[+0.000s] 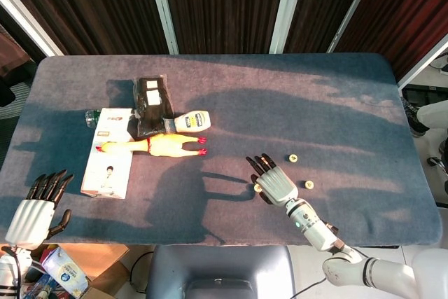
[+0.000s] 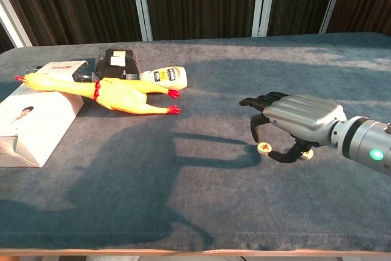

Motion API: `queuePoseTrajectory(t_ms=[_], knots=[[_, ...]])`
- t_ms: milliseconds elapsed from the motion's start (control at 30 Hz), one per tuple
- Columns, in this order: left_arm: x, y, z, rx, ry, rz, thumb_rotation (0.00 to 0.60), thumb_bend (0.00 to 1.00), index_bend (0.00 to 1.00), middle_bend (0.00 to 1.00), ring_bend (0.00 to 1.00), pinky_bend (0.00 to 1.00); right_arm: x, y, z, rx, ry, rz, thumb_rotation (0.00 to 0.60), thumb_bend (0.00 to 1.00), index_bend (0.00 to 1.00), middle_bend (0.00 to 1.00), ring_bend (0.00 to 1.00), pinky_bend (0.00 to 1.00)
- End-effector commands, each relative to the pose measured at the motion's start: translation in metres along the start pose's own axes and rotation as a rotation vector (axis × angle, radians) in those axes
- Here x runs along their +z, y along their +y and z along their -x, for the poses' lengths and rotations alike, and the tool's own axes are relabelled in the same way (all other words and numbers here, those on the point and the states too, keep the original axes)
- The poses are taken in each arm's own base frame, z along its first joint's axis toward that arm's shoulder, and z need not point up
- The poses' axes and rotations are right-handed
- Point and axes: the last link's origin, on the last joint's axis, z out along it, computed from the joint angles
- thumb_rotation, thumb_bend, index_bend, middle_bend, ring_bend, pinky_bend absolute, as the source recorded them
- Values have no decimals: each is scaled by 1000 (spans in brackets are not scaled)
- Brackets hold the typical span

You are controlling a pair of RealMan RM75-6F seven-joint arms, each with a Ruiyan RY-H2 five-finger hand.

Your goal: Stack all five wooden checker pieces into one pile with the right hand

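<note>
Chest view: right hand [image 2: 297,121], fingers curled over a checker piece [image 2: 264,147], grasp unclear.

No readable text for us: red mark on checker piece [image 2: 264,147] and box [image 2: 32,120] print both too small.

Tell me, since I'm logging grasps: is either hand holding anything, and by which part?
Neither, as far as shows. The right hand arches over a checker piece lying on the table; the left hand is empty.

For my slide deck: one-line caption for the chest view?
Right hand curls over a checker piece on the blue table, rubber chicken at left.
</note>
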Motion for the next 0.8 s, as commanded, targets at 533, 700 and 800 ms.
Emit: queuePoseTrajectory(t_ms=[533, 700, 800], knots=[[-1, -1, -2, -6, 3, 2, 600, 478, 0, 0, 0, 0, 4, -3, 3, 4, -9, 7, 600, 482, 599, 13, 0, 0], [-1, -1, -2, -5, 2, 3, 600, 477, 0, 0, 0, 0, -4, 2, -4, 10, 26, 14, 600, 485, 625, 26, 0, 0], [-1, -2, -2, -6, 3, 0, 600, 478, 0, 0, 0, 0, -20, 11, -12, 8, 62, 17, 600, 484, 625, 26, 0, 0]])
